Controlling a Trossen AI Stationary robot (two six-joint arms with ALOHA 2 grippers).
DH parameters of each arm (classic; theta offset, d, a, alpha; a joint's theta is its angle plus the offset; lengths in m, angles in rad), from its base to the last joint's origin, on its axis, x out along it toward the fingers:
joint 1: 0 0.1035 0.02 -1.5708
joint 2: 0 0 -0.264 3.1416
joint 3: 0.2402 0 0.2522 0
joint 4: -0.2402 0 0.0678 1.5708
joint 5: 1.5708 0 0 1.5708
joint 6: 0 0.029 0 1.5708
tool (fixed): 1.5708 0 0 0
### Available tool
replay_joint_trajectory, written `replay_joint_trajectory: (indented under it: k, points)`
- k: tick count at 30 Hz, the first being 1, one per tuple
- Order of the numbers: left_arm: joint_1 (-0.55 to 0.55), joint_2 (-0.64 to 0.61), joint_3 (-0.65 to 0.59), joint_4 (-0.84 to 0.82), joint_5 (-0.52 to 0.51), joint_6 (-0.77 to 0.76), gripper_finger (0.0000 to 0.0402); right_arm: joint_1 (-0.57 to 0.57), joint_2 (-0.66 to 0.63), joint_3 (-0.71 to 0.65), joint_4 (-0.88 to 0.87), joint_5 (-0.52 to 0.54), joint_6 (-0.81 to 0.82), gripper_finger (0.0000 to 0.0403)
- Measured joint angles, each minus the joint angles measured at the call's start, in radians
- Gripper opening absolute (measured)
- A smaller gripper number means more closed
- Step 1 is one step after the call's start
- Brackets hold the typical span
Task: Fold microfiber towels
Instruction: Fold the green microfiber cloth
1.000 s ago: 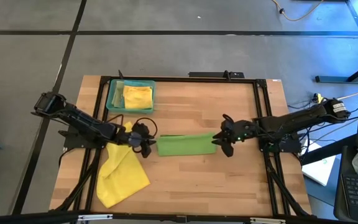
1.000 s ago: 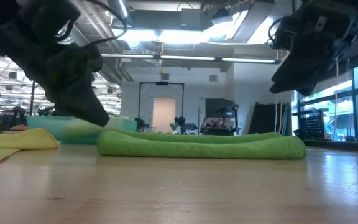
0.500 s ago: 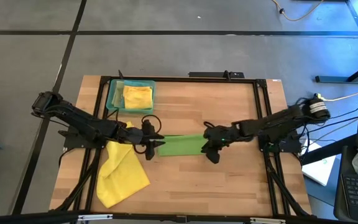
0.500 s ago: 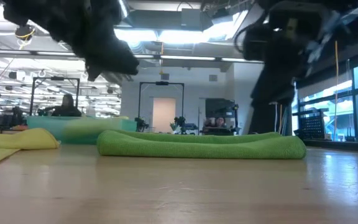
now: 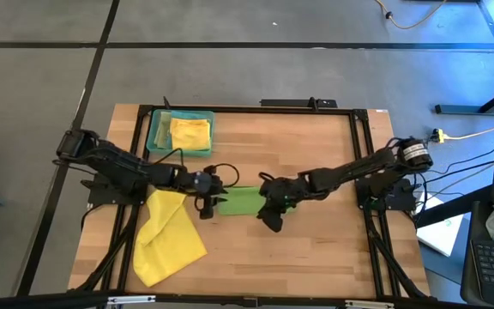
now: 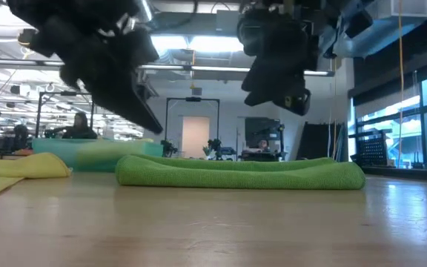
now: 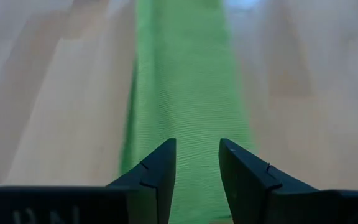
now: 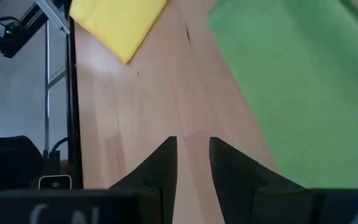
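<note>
At the table's left edge, a limp yellow microfiber towel (image 5: 168,239) lies loosely spread and unfolded, with one corner reaching up toward the left arm. Behind it, in the far-left corner, a rigid translucent teal rectangular tray (image 5: 155,136) holds a second yellow towel (image 5: 189,132), folded small.

The left gripper (image 5: 210,194) hangs over the left end of the bright green microfiber towel (image 5: 240,200), which lies mid-table as a long narrow strip, already folded lengthwise. In the left wrist view its two dark fingers (image 7: 156,175) stand a little apart with nothing between them, the green strip (image 7: 182,93) running away beneath. From the low view this gripper (image 6: 136,100) sits clear above the cloth (image 6: 239,172), not touching it.

The right gripper (image 5: 270,209) hovers over the strip toward its right half, covering that part from above. Its fingers (image 8: 160,165) are also slightly parted and empty, pointing at bare wood just beside the green towel's edge (image 8: 297,93); the loose yellow towel (image 8: 118,23) shows farther off.

The step in hand looks like the crosswise fold of the green strip, with both grippers hovering and neither gripping yet. The next move probably calls for lowering onto one end, pinching all the layers together at the edge, and carrying that end over the other without dragging the strip askew. The right gripper seems off the cloth's edge, so it may need shifting first.
</note>
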Motion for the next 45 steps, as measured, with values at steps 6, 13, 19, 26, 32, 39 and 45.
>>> replay_joint_trajectory:
  k: [6, 13, 19, 26, 32, 39, 45]
  points:
    - [0.097, 0.096, 0.000, 0.005, 0.145, 0.097, 0.0116, 0.041, 0.023, 0.003, -0.007, 0.003, 0.176, 0.0096]
    - [0.125, 0.099, 0.000, 0.007, 0.112, 0.104, 0.0115, 0.115, 0.023, 0.003, 0.003, 0.029, 0.277, 0.0096]
    - [0.151, 0.077, 0.001, 0.001, 0.094, 0.175, 0.0115, 0.172, 0.023, 0.003, 0.003, 0.106, 0.320, 0.0096]
    - [0.192, 0.090, 0.000, -0.027, 0.193, 0.177, 0.0115, 0.191, 0.023, 0.003, 0.001, 0.135, 0.326, 0.0096]
    - [0.207, 0.095, 0.000, -0.040, 0.197, 0.177, 0.0115, 0.190, 0.023, 0.003, -0.001, 0.137, 0.324, 0.0096]
    - [0.211, 0.095, 0.000, -0.039, 0.210, 0.173, 0.0115, 0.190, 0.022, 0.003, -0.002, 0.166, 0.319, 0.0096]
    - [0.211, 0.107, 0.001, -0.039, 0.262, 0.172, 0.0116, 0.190, 0.022, 0.002, -0.004, 0.187, 0.319, 0.0096]
